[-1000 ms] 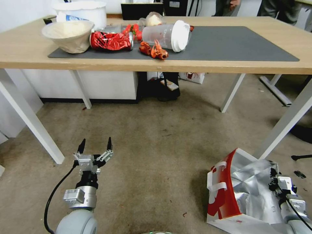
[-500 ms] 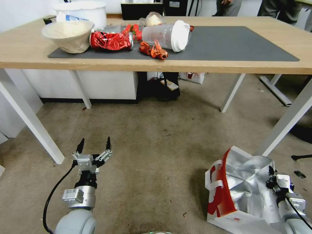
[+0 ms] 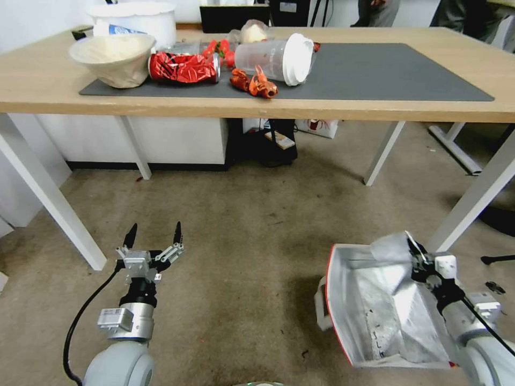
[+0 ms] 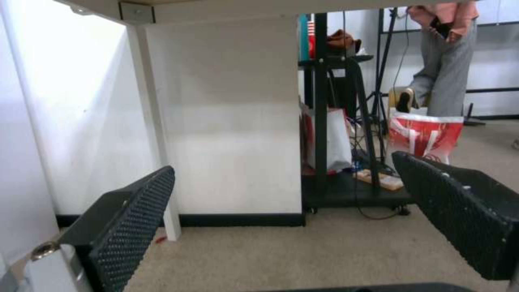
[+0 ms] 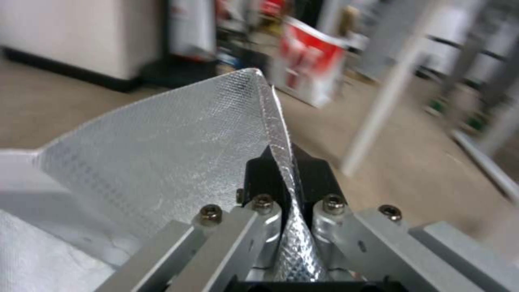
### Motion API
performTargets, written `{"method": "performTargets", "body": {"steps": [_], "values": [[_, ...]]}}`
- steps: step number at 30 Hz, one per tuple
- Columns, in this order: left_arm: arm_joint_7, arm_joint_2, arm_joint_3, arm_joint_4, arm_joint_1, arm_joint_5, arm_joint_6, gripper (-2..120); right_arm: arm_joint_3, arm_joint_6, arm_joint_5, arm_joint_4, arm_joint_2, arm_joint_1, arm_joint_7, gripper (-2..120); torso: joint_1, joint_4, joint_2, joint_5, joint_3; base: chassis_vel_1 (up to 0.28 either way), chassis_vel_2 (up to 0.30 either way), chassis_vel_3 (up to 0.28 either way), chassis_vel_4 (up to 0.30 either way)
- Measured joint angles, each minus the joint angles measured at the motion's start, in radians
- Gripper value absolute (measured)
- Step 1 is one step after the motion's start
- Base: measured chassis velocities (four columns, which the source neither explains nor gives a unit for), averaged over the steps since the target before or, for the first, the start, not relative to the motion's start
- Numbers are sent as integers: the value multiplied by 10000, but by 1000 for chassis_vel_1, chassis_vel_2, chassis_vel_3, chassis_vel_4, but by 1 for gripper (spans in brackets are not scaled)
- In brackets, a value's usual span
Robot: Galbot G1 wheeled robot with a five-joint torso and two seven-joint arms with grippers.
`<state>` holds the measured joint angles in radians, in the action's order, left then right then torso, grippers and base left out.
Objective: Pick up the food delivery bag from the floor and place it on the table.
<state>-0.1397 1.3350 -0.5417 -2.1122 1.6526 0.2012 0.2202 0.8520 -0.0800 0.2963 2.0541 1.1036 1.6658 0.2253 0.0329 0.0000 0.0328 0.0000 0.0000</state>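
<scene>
— Since a second back, our food delivery bag (image 3: 383, 308) has tipped mouth-up, rising off the floor (image 3: 257, 241); right gripper (image 3: 416, 256) clamped on its foil rim.

— Lift step (bag at 5 o'clock). Next: carry to the table (image 3: 43, 80), 12 o'clock. Left gripper (image 3: 154, 236) spread, idle.

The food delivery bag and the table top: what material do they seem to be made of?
The food delivery bag, pinched at its rim by the right gripper, looks lined with silver foil: shiny, creased, with a fine grid pattern. Its outside seems white and red paper. The table top looks like light wood or laminate, matte, with faint grain.
</scene>
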Motion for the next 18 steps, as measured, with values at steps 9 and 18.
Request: {"method": "performTargets", "body": {"steps": [9, 18], "values": [[-73, -64, -34, -112, 79, -12, 17, 100, 29, 162, 748, 830, -724, -92, 1441, 0, 0, -1, 0, 4, 0, 0, 0, 0, 0], [-110, -138, -80, -279, 66, 39, 19, 100, 530, 935, 3467, 1549, -1898, -243, 3709, 0, 1, 0, 0, 0, 2, 0, 0, 0, 0]]}}
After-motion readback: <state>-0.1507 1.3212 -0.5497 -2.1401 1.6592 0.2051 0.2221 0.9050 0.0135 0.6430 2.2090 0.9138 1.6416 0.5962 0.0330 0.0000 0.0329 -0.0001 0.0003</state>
